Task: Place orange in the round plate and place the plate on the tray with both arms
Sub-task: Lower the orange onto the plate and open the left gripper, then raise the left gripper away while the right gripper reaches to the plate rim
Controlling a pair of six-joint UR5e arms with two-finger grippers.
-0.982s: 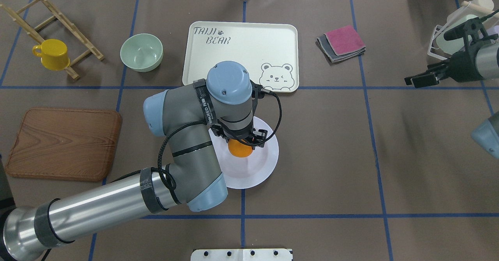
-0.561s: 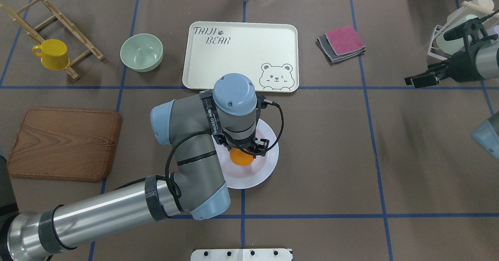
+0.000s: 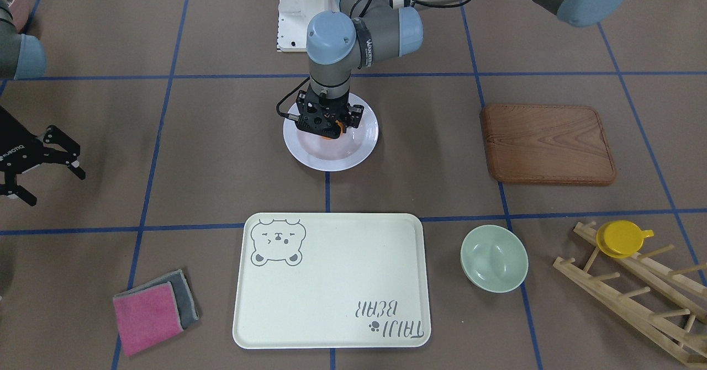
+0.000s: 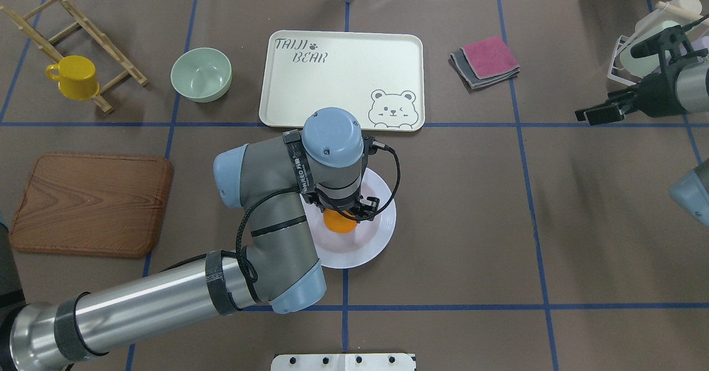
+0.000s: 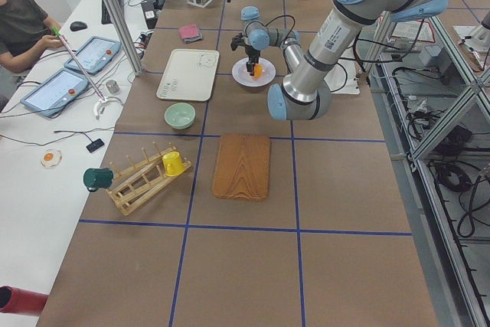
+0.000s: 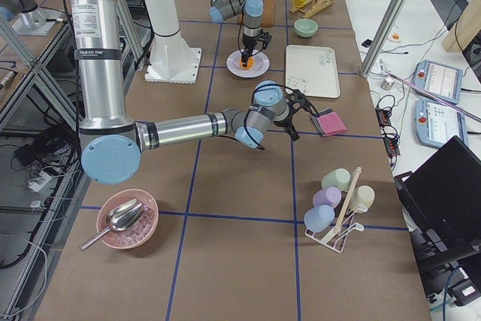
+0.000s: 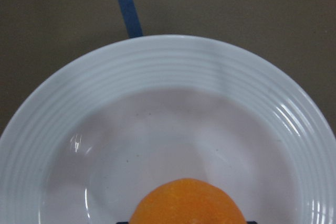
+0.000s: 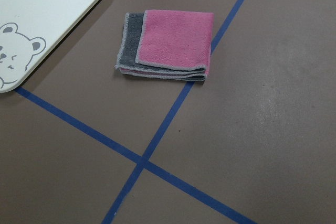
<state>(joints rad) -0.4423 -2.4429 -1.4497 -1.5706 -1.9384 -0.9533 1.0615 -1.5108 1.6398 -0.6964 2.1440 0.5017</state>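
Note:
The orange [image 4: 340, 222] hangs low over the sunken centre of the white round plate [image 4: 365, 249], with my left gripper [image 4: 344, 211] shut on it. In the front-facing view the left gripper [image 3: 327, 122] points straight down over the plate [image 3: 331, 159] and hides most of the orange [image 3: 331, 133]. In the left wrist view the orange [image 7: 186, 203] sits at the bottom edge above the plate [image 7: 173, 77]. The cream tray [image 4: 343, 77] lies beyond the plate with nothing on it. My right gripper [image 4: 584, 117] hovers open at the far right, away from both.
A pale-green bowl [image 4: 200, 75] stands left of the tray. A brown wooden board [image 4: 91, 205] lies at the left, with a yellow cup [image 4: 75, 76] on a wooden rack behind it. Folded pink and grey cloths [image 4: 486, 61] lie right of the tray. A person [image 5: 23, 21] sits beside the table.
My left arm has shifted a little towards the robot's side and come down over the plate with the orange in its grip. The right gripper has barely moved.

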